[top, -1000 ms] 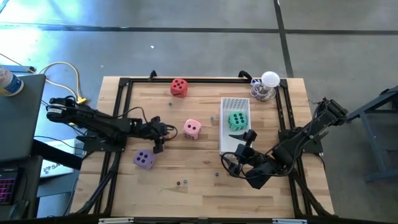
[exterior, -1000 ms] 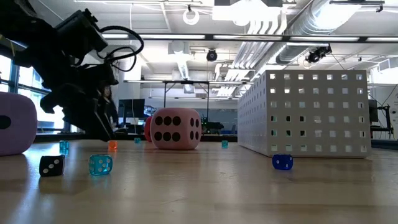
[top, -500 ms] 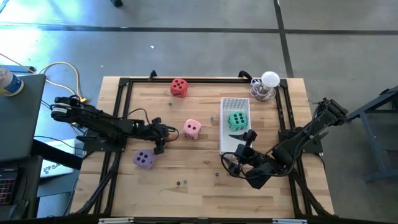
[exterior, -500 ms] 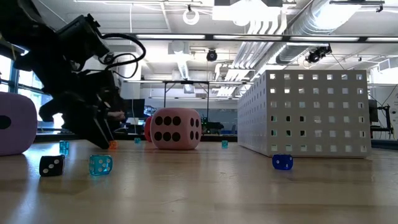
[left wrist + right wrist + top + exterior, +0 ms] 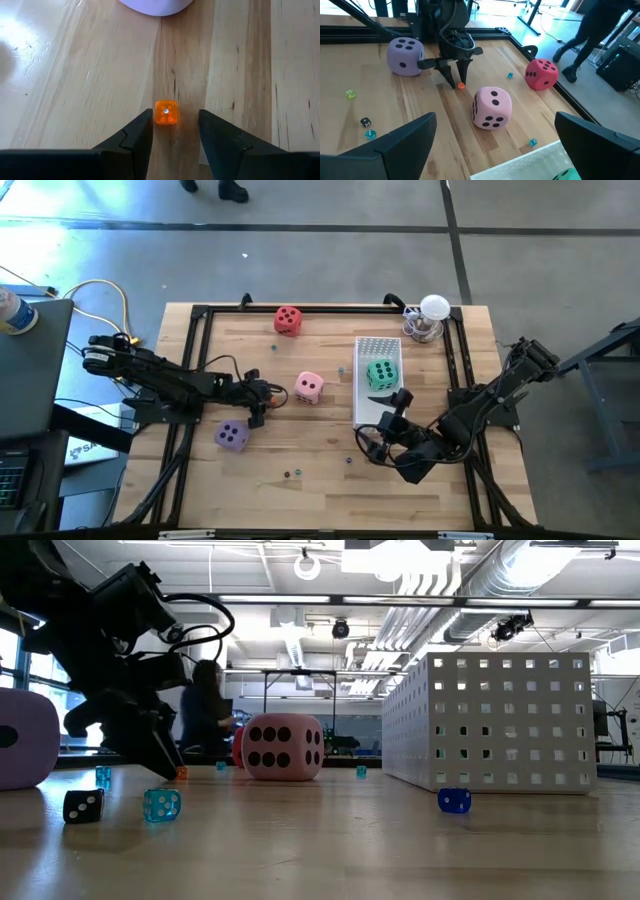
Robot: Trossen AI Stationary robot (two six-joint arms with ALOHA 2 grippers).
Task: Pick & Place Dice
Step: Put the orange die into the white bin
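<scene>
The four soft dice were spread over the pale wooden surface [image 5: 330,460]. The green soft cube with dark pips [image 5: 381,375] sat inside the white perforated box [image 5: 377,348] on the right half. The pink soft cube [image 5: 310,387] lay just to the left of that box, near the middle of the surface, and in the low view it showed a six-pip face [image 5: 284,747]. The red soft cube [image 5: 288,320] rested near the far edge, close to the black frame rail, and the purple soft cube [image 5: 232,436] lay toward the left, nearer the front.

The left gripper [image 5: 256,412] was low over the surface between the pink cube and the purple one, its dark fingers [image 5: 136,135] parted a little and straddling a tiny orange translucent die [image 5: 165,112] (the die stood free in the gap, neither finger touching it). The right wrist view showed the same pair of fingers pointing down at that orange speck [image 5: 461,86], beside the purple cube [image 5: 406,56].

The right gripper [image 5: 398,406] waited by the front end of the white box, its fingers [image 5: 395,142] spread wide and holding nothing.

Small dice lay scattered about: a black one [image 5: 83,805], a light blue one [image 5: 161,805] and a dark blue one [image 5: 454,800]. A person [image 5: 205,710] stood in the room beyond the surface.
</scene>
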